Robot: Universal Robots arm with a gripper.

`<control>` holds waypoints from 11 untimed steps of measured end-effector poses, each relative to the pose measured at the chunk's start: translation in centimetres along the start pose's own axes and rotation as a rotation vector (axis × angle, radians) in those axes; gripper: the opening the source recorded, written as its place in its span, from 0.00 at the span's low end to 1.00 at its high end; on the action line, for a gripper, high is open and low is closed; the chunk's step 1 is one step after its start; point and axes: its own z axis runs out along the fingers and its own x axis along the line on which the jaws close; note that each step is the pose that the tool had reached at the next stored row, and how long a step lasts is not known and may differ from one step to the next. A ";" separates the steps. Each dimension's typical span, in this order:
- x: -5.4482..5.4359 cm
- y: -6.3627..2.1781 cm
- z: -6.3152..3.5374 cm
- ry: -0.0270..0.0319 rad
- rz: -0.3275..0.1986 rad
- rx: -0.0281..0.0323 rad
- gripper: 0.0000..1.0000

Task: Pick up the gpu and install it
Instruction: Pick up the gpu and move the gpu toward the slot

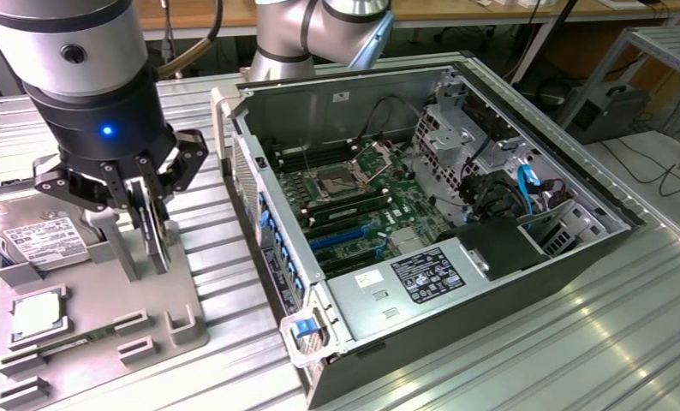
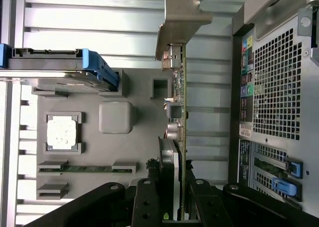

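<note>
While tool [image 1: 144, 212] clamps gpu [image 1: 155, 244] upright | wrist: bracket [image 2: 182, 17] edge-on | exterior: open case [image 1: 455, 360]

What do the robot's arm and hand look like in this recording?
The arm is made of smooth silver-grey tubes with rounded joint caps. Its last section is a black cylinder bearing a small glowing blue light. The hand is black, with jointed linkage fingers studded with round pivot pins.

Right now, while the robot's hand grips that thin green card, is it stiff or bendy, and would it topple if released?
Probably stiff: the thin green circuit card with a silver bracket runs straight out from the hand, no sag. Likely to topple: it stands on its narrow edge at the grey tray. Probably fragile, with small exposed parts.
</note>
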 end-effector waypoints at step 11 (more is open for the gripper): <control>0.0 0.09 -1.06 0.0004 0.000 0.0088 0.28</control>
